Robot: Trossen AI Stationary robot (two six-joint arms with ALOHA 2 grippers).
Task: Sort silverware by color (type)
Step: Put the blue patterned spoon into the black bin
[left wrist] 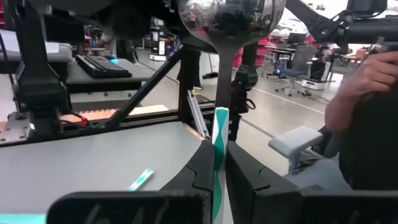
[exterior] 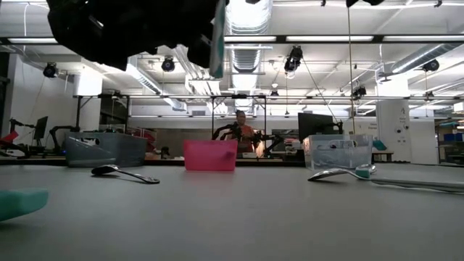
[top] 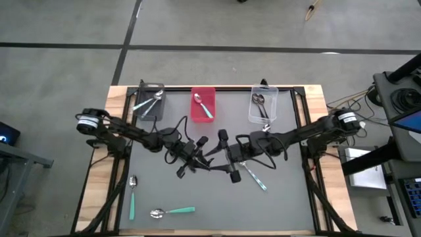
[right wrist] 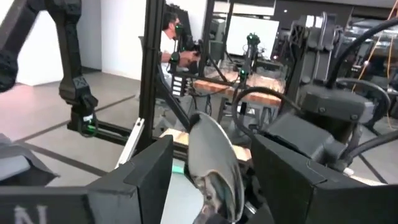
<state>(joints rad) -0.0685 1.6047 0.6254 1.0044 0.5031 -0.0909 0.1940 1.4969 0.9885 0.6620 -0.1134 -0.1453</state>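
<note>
My left gripper [left wrist: 216, 186], above the table's middle [top: 192, 155], is shut on a silver spoon with a teal handle [left wrist: 217, 134]. My right gripper [right wrist: 211, 186] faces it from the right [top: 227, 159] and is open. Its fingers stand on either side of that spoon's bowl [right wrist: 214, 158], with a gap on each side. Three more teal-handled spoons lie flat on the table: one by the right gripper [top: 254, 176] and two near the front left [top: 131, 195] [top: 172, 211]. My left gripper pinches the spoon's teal handle [left wrist: 217, 155] between its two fingers. The spoon runs on ahead along the fingers. It is lifted clear of the table, with its silver bowl [left wrist: 230, 22] at the far end, toward the right gripper.
Three bins stand along the far edge: a grey one [top: 150, 105] with pale spoons, a red one [top: 203, 104] with a teal-handled spoon, and a clear one [top: 263, 106] with two dark spoons. A person sits in the room beyond [exterior: 241, 130]. The near middle of the table is bare.
</note>
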